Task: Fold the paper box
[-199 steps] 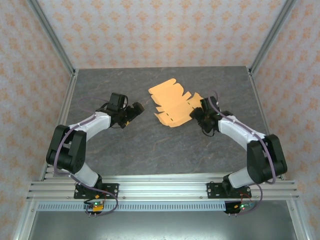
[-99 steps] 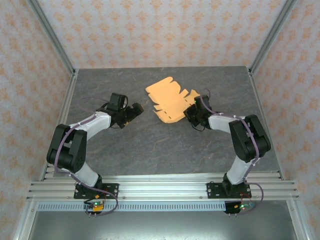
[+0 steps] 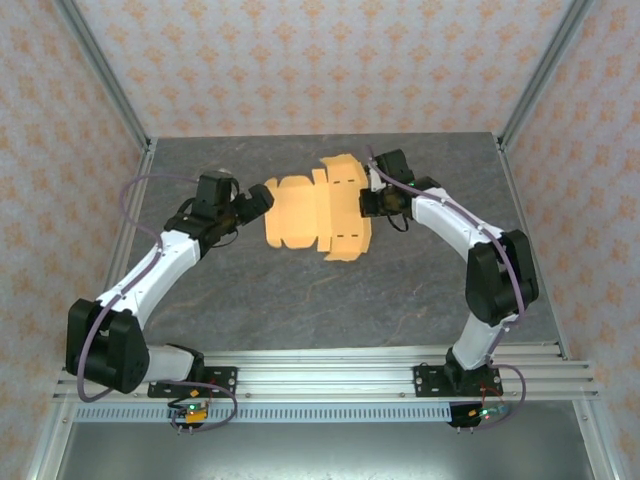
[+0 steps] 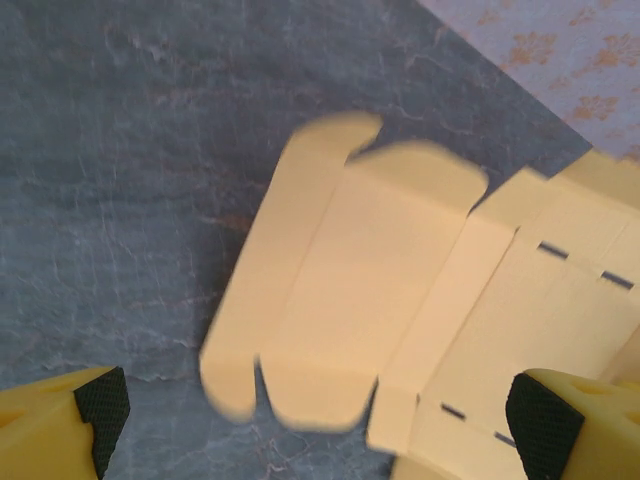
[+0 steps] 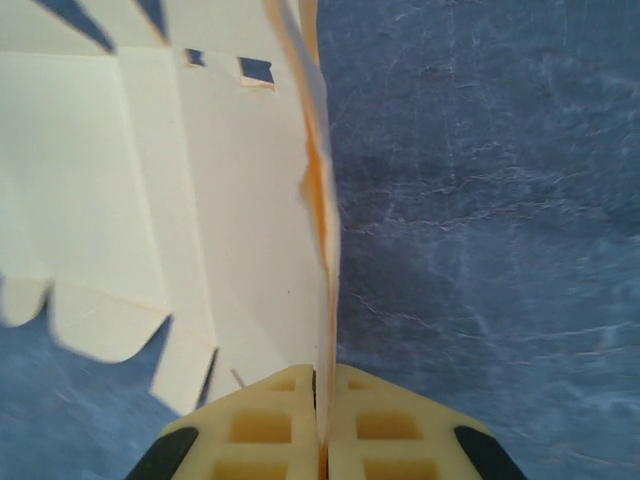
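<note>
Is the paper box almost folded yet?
Not yet, only the start. Done: the right hand is shut on one edge of the paper box. In hand: the open left hand sits at the opposite end, not gripping. Left: all the folding; the panels and flaps are spread out, no walls standing.

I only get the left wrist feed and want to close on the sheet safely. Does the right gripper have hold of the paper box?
Observer: Yes. In the right wrist view the right gripper is shut on one edge of the paper box.
Operator: Which edge, seen from above?
Observer: Its right edge, over the far half of the table.
Operator: And where does my gripper sit overall?
Observer: The top view has the left gripper at the box's left end, opposite the right one, with the sheet spanning between them.
</note>
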### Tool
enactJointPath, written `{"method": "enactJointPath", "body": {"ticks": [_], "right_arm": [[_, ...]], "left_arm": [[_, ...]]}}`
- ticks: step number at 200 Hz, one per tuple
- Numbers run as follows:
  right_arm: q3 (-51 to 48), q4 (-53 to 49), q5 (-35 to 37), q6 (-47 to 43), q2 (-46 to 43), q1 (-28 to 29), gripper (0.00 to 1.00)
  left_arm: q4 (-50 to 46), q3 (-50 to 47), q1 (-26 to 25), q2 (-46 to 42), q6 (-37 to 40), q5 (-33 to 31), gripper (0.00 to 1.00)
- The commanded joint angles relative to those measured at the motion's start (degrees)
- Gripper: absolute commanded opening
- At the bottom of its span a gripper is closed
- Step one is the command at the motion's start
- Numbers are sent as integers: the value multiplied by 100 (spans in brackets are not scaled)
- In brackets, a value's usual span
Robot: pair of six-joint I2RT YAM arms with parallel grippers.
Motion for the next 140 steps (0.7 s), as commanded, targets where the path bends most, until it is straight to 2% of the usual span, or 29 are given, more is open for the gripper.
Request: {"method": "enactJointPath", "body": {"ticks": [1,16,35,61,96,111,140], "right_arm": [[211,-946,881,-1971,239,12,9],[401,-1048,940,-3126,396,134,8],[611,-1149,1356,-4569,586,345,4],[852,-951,1616,-5681,728,467,5],[891,-673,1219,-5944,740,641,20],[768,-446,986,-5699,584,635,31],[-83,483,913,-4849,-140,610,41]], "left_arm": [[70,136,7,217,580,-399,100],[367,78,12,446,591,-333,100],[941,-195,12,545,462,-43,100],[1774,-752,12,342,457,359,100],[2553,-1176,-4,481,647,902,100],[3008,-1348,-35,677,571,1278,100],[3304,-1362,-151,1007,630,1493,100]]}}
